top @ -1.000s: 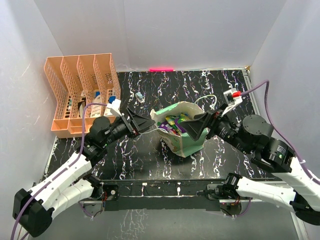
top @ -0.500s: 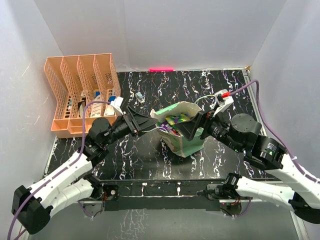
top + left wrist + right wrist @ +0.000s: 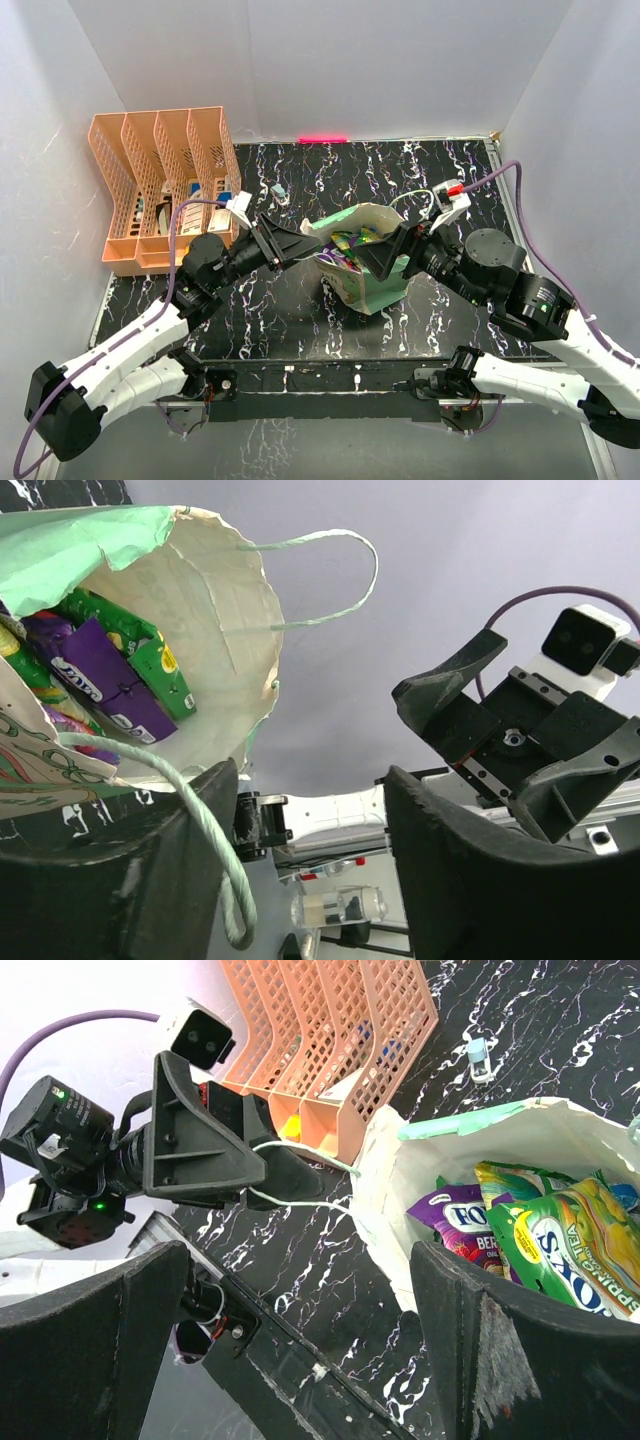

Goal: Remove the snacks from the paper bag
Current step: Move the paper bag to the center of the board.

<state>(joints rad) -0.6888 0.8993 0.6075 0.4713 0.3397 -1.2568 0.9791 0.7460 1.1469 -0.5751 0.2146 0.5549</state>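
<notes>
**Spotter 1:** Nearest you, your left gripper (image 3: 310, 780) is closing, its fingers about half open, with nothing pinched between them. One string handle (image 3: 205, 825) of the paper bag (image 3: 225, 610) lies across one finger and hangs down past it.

**Spotter 2:** Your right gripper (image 3: 300, 1255) is spread wider and grips nothing. From above, you can see the two grippers pointing at each other across the bag. The left one is at the left rim, and the right one is against the right side.

**Spotter 1:** The bag stands upright on the table (image 3: 290, 320), about mid-table and between your grippers. Its mouth is open and a mint-green side is turned towards you.

**Spotter 2:** The snacks (image 3: 350, 243) sit inside it. Your right wrist view shows a purple packet (image 3: 462, 1222) touching a green packet (image 3: 560, 1245), both just below the rim. Your left wrist view shows purple and green packets leaning on the cream inner wall.

**Spotter 1:** Farther back on your left, the file rack (image 3: 150, 170) stands at the table's left side, well apart from the bag, with small items in its slots.

**Spotter 2:** A small blue-and-white thing (image 3: 281, 190) lies on the table between the rack and the bag. Farthest from you, a pink strip (image 3: 322, 138) sits at the table's back edge.
</notes>
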